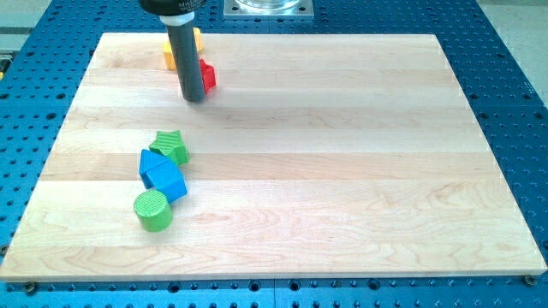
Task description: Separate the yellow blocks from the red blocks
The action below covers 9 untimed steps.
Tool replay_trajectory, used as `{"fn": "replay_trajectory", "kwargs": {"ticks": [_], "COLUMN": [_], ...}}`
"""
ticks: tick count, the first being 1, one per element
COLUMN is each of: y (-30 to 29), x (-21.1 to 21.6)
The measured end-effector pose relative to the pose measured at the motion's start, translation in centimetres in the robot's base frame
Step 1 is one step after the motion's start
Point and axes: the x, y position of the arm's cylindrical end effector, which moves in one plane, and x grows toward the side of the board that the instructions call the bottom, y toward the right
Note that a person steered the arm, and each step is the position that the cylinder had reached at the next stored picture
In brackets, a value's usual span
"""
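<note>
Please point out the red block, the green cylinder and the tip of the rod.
red block (208, 77), camera view: visible right part, beside the rod.
green cylinder (152, 209), camera view: round top face.
my tip (194, 99), camera view: rod's very end.

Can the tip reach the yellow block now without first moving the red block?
Probably yes. My tip stands just below both; the yellow block sits left of the rod, the red block right, so going around the left side looks free.

A yellow block (170, 53) and a red block (207, 76) sit near the board's top-left corner, partly hidden.
</note>
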Motion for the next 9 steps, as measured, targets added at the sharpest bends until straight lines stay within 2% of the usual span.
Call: {"fn": "replay_trajectory", "kwargs": {"ticks": [1, 2, 3, 4, 5, 6, 7, 8, 9], "y": [0.6, 3.8, 9.7, 11.9, 4.5, -1.7, -4.9, -4.8, -6.6], "x": [-1.9, -0.4, -3.6, -8.6, -13.3, -14.4, -14.1, -10.0, -12.2]}}
